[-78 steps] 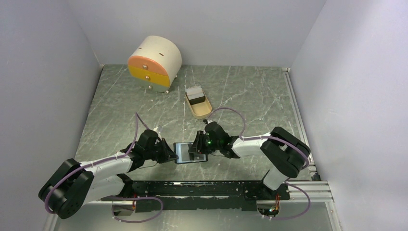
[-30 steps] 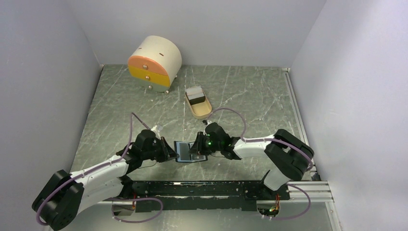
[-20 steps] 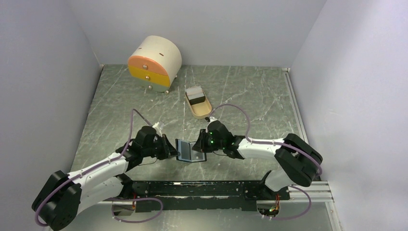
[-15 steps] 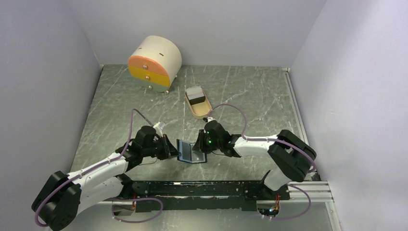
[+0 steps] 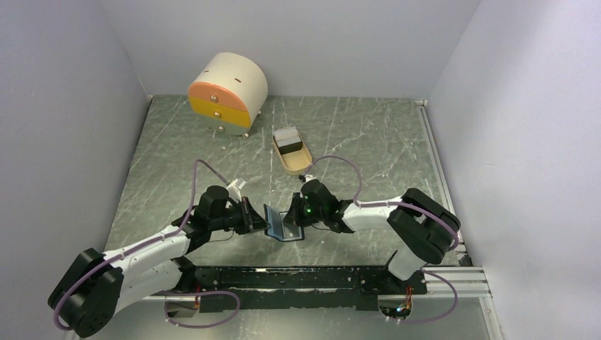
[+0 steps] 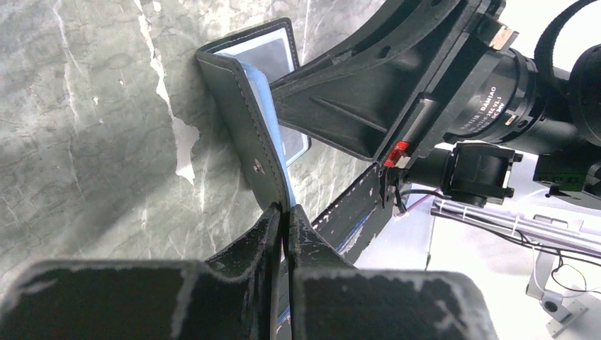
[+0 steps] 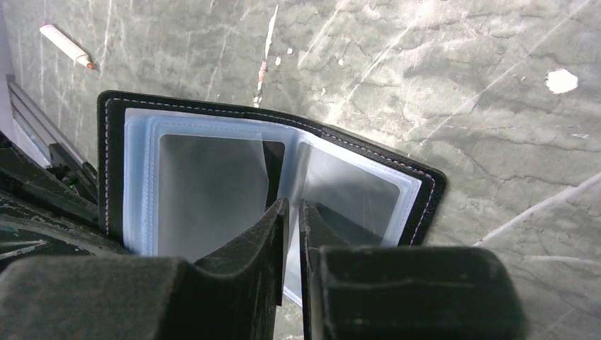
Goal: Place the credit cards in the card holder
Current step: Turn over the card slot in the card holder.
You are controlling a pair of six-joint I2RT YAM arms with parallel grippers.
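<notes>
Card holder (image 5: 278, 225) stands open on the table: left hand (image 6: 285, 210) clamped on its cover as an anchor. Right hand (image 7: 293, 205) nearly together at clear sleeves (image 7: 205, 191), likely parting them; cannot tell if gripping.

card holder (image 7: 205, 173): black, pale-blue sleeves | table (image 5: 368, 134): grey-green marble, white veins | tray (image 5: 295, 164): tan

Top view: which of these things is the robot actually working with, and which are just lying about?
Part of the job:
- card holder, its cover clamped by the left end effector, with the right end effector at its clear sleeves
- credit cards, lying in the tan tray

Just lying about:
- round drawer box at the back
- small white stick
</notes>
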